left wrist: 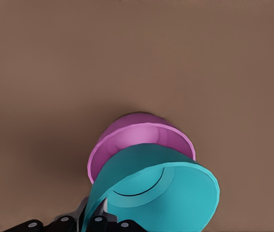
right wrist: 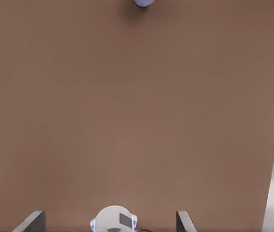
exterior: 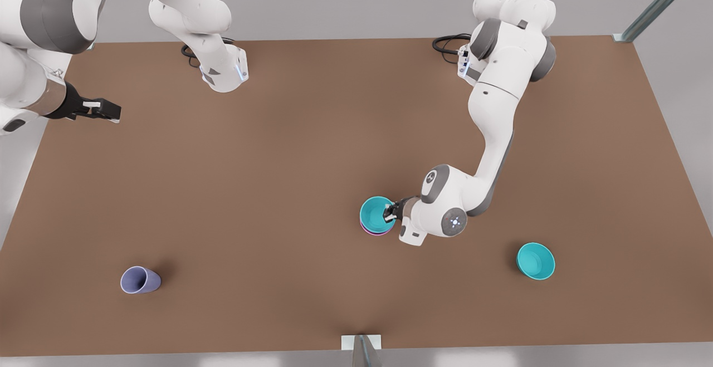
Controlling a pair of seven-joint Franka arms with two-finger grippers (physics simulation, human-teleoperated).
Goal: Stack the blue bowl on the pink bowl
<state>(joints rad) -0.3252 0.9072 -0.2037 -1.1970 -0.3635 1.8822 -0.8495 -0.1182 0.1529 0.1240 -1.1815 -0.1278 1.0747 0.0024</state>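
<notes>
Nearest my left wrist camera is the blue bowl [left wrist: 171, 193], its rim pinched in my left end effector [left wrist: 96, 217] — one finger inside the wall, one outside, pressed together on thin plastic. Just beyond the blue bowl, partly nested under it, is the pink bowl [left wrist: 142, 135]; in the front view only a magenta sliver [exterior: 372, 232] peeks out beneath the turquoise [exterior: 376, 214], so I judge the blue bowl sits over the pink one, slightly tilted in the wrist view and perhaps not fully seated.

I'd expect this bowl to be light, stiff and smooth — easy to lift by the rim, yet apt to swing or slip in a one-sided pinch, and light enough to drag the pink bowl along if I let go carelessly. The rim is the sensible hold; the curved wall offers nothing flat.

My right end effector [exterior: 103, 109] waits well apart from the pink bowl, off toward the front view's left edge of the counter [exterior: 289, 133]; its fingers look spread wide open on nothing. A second turquoise bowl [exterior: 535, 261] and a lavender cup [exterior: 140, 280] lie well apart from the pink bowl on opposite sides
</notes>
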